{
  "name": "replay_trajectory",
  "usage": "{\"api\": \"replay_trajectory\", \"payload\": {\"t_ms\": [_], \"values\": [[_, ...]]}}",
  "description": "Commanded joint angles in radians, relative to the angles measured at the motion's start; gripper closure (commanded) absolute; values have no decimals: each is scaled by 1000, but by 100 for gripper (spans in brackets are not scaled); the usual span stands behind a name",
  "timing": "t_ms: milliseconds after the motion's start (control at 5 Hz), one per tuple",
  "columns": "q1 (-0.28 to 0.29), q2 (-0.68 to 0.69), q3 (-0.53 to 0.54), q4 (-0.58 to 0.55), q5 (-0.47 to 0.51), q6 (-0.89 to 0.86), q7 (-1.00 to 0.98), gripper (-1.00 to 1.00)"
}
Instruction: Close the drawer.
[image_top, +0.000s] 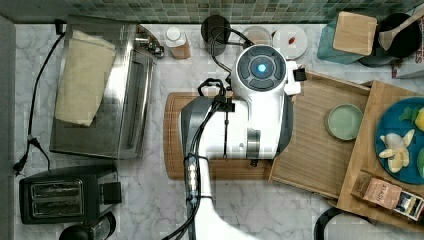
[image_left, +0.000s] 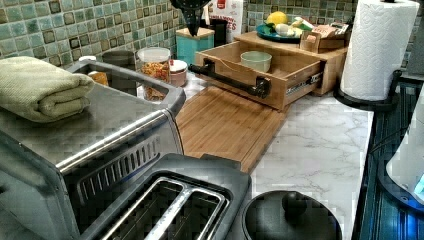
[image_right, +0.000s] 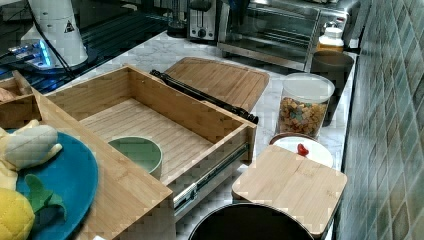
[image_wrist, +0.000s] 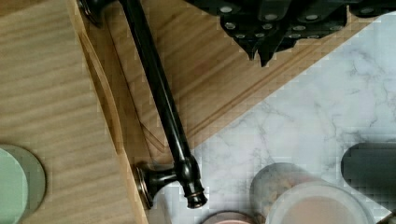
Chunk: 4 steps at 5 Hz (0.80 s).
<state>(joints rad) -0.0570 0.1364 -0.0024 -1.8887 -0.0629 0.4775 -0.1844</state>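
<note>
A kitchen: a marble bench backed by green tiles, carrying a toaster oven, a toaster, a cutting board, a paper-towel roll and a cereal jar.

Drawer: light wood, straight grain; handle dark bronze-black. Bowl pale green. Plate blue. Countertop white marble, grey veining. Wall tiles green mosaic. Folded towel pale olive. Toaster black.
</note>
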Motion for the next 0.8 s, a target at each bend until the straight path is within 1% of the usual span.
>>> {"api": "replay_trajectory", "payload": {"t_ms": [200,400,600,800], "values": [[39,89,38,5,-110,47,-160,100],[58,143,27,13,-170,125,-99,100],[62,180,20,39,-207,110,-85,100],[54,204,17,32,-248,147,-76,100]]}}
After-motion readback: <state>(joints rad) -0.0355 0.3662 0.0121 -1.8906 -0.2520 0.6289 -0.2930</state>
